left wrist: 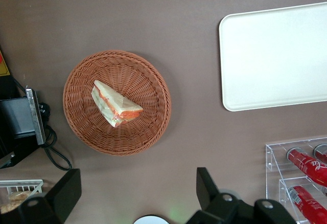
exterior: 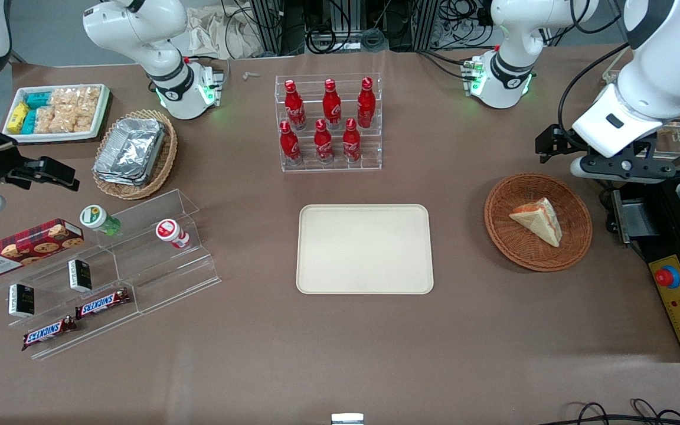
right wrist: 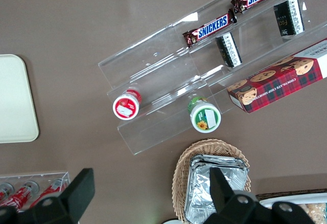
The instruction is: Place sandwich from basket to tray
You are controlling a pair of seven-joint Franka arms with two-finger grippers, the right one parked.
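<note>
- I have the gripper raised above the table near the working arm's end, just off the rim of the basket. Its jaws are spread wide with nothing between them.
- The sandwich lies on its flat side in the middle of the basket, filling edge exposed, untouched.
- The wrist view looks straight down on the sandwich. I judge this height is kept so the whole wedge and the basket rim remain visible for alignment before descent.
- The tray sits flat mid-table, well apart from the basket toward the parked arm's end, with nothing on it. Transfer has not started.
- The bottle rack stands farther from the front camera than the tray, probably clear of a direct carry path.
- Next move, in my estimate: centre over the wedge, align the fingers across its long faces, descend.
</note>
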